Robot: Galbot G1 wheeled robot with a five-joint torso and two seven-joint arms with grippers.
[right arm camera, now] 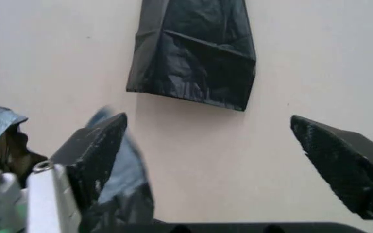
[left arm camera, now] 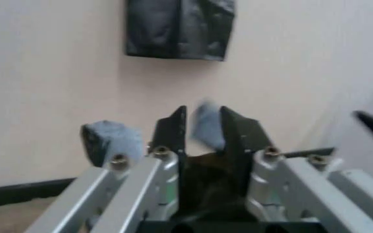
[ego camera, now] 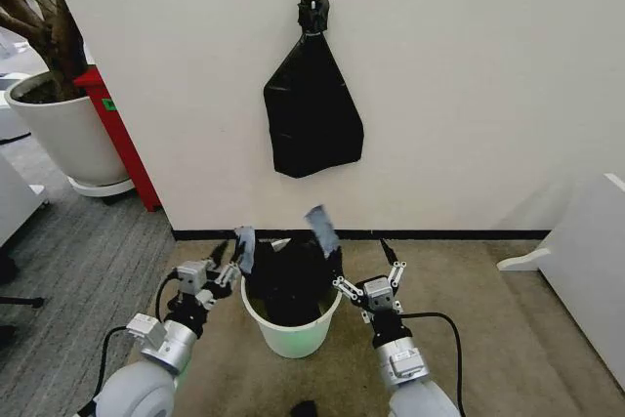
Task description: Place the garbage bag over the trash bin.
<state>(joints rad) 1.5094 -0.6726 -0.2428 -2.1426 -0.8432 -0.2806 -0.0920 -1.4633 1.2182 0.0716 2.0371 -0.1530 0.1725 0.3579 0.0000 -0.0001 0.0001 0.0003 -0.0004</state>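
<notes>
**Two grippers at the bin's rim, bag inside**

Head view: the trash bin (ego camera: 291,331) stands on a beige carpet (ego camera: 469,290) before a cream wall (ego camera: 469,75). The garbage bag (ego camera: 291,275) sits in it, edges sticking up. The left gripper (ego camera: 234,253) is closing at the bag's left edge; the right gripper (ego camera: 363,263) is spread beside the right edge. A black bag bundle (ego camera: 312,109) hangs on the wall; a plant pot (ego camera: 63,134) stands far left.

Left wrist view: left gripper (left arm camera: 204,127) narrowing on black film.

Right wrist view: right gripper (right arm camera: 209,133) wide apart, holding nothing.
</notes>
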